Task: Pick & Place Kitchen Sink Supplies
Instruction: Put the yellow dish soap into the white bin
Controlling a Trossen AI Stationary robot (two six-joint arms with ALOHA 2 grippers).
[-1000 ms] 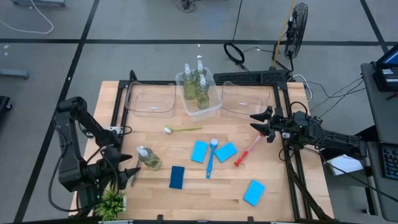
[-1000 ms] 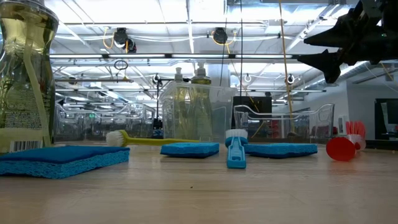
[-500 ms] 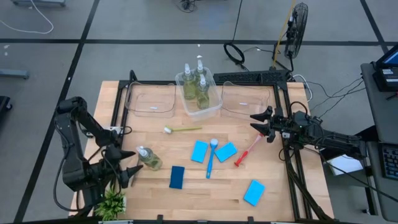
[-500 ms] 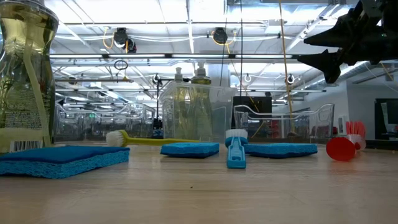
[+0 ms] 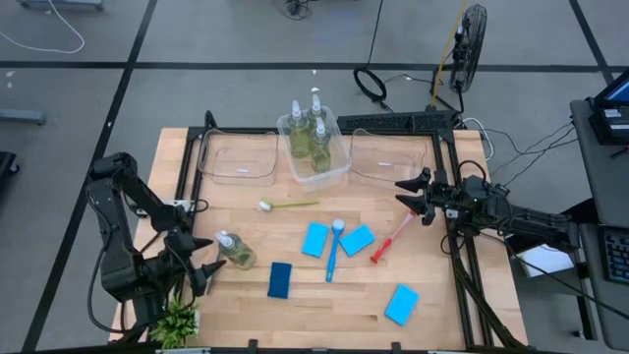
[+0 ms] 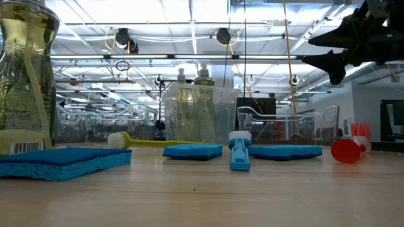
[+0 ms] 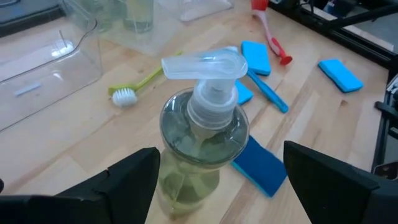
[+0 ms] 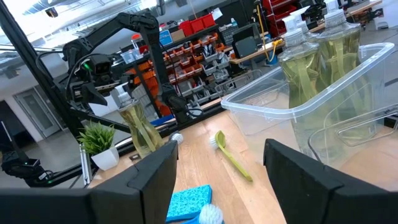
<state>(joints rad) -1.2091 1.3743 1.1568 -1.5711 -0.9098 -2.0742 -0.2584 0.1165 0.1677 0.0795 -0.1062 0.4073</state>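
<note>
One clear pump bottle (image 5: 234, 251) of yellow-green liquid stands upright on its base near the table's left side. My left gripper (image 5: 208, 262) is open just left of it. In the left wrist view the bottle (image 7: 200, 140) stands between the two spread fingers (image 7: 127, 180) without touching them. Three more bottles (image 5: 313, 138) stand in the middle clear bin. Several blue sponges (image 5: 314, 239) lie flat on the table, as do a green brush (image 5: 290, 205), a blue brush (image 5: 333, 251) and a red brush (image 5: 391, 239). My right gripper (image 5: 404, 195) hovers open above the table's right side.
Two shallow clear bins (image 5: 238, 157) (image 5: 388, 157) flank the middle bin (image 5: 339, 172) at the far edge. A small green potted plant (image 5: 175, 320) stands at the near left corner, close behind my left arm. Black frame rails run along both table sides.
My left gripper has edged a little toward the far edge, staying open beside the bottle. Nothing on the table has moved.
</note>
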